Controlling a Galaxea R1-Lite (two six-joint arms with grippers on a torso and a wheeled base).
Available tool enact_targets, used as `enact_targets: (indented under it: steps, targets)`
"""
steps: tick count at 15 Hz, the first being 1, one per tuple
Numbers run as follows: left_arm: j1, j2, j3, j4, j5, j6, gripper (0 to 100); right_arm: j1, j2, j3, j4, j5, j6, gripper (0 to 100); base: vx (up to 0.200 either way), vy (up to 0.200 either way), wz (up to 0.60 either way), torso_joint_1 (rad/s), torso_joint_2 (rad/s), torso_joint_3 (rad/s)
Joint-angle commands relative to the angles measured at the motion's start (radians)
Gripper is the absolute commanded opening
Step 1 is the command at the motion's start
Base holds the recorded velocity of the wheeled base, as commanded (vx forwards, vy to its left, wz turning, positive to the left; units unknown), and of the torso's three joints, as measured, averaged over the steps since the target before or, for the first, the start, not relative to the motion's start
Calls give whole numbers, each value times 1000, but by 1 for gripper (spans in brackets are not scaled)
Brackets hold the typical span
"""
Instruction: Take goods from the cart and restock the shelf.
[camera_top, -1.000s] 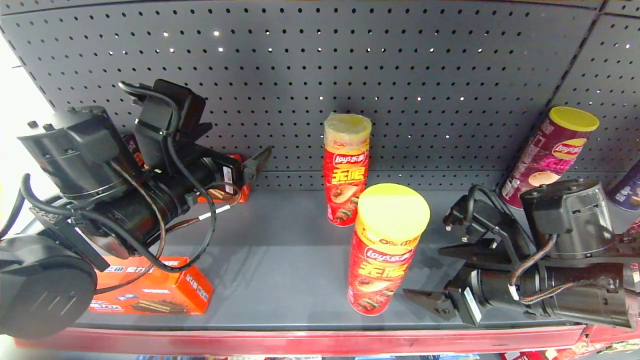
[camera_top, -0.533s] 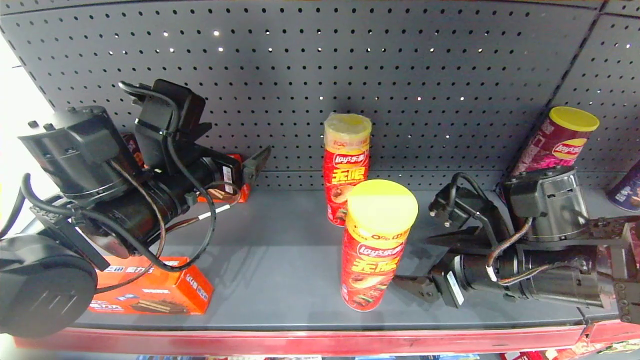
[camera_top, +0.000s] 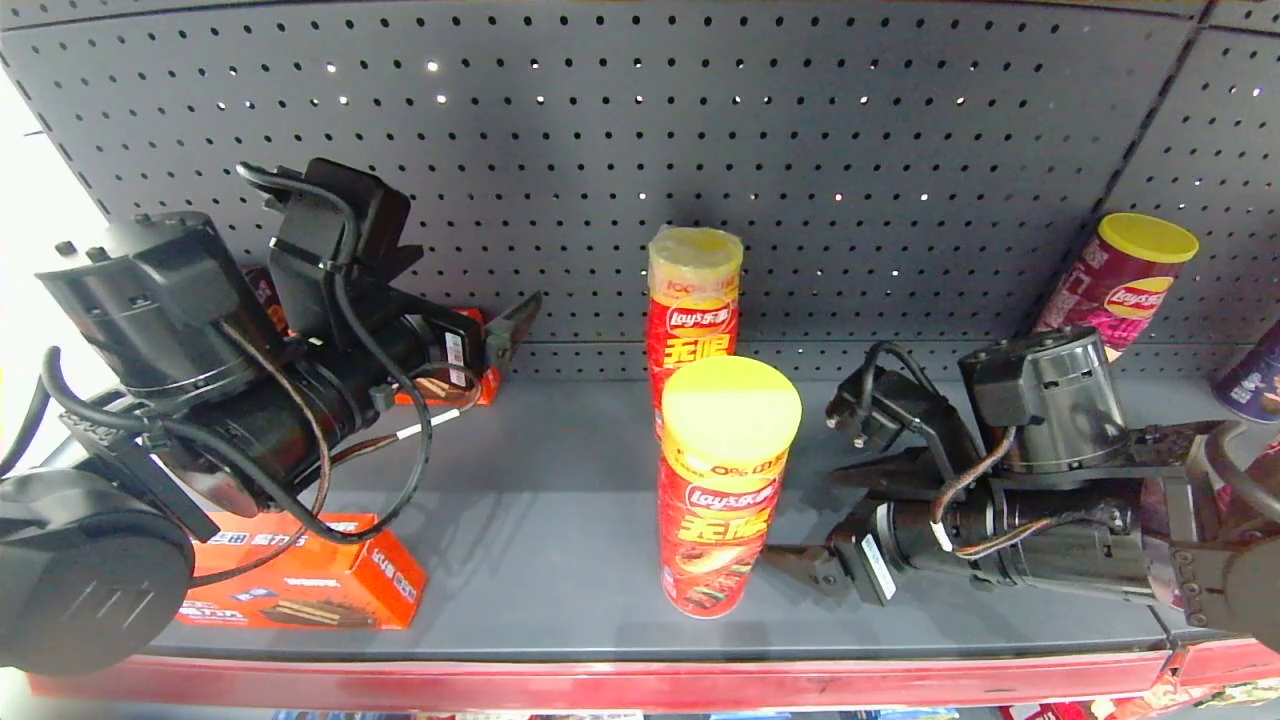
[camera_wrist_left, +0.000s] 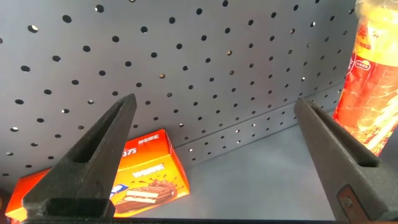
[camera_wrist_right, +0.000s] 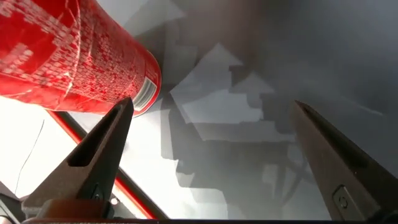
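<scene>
The left arm (camera_top: 250, 400) is raised on the left, its wrist angled forward and inward. The left gripper (camera_wrist_left: 214, 107) has its jaws spread wide and holds nothing. The right arm (camera_top: 1050, 540) lies low and nearly level. The right gripper (camera_top: 805, 515) points toward the robot's left, jaws wide apart and empty.

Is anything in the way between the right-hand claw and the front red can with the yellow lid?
Nothing visible. The open right gripper sits directly beside the front red can, low over the shelf.
</scene>
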Motion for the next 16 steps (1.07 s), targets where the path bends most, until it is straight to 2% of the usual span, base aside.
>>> enact_targets:
  steps: [1, 16]
  targets:
    - [1, 0, 0, 0, 1, 0, 100, 5, 5, -2, 0, 0, 0, 100, 0, 0, 0, 0, 0, 0]
    - [2, -5, 8, -2, 1, 0, 100, 19, -1, 3, -2, 0, 0, 100, 0, 0, 0, 0, 0, 0]
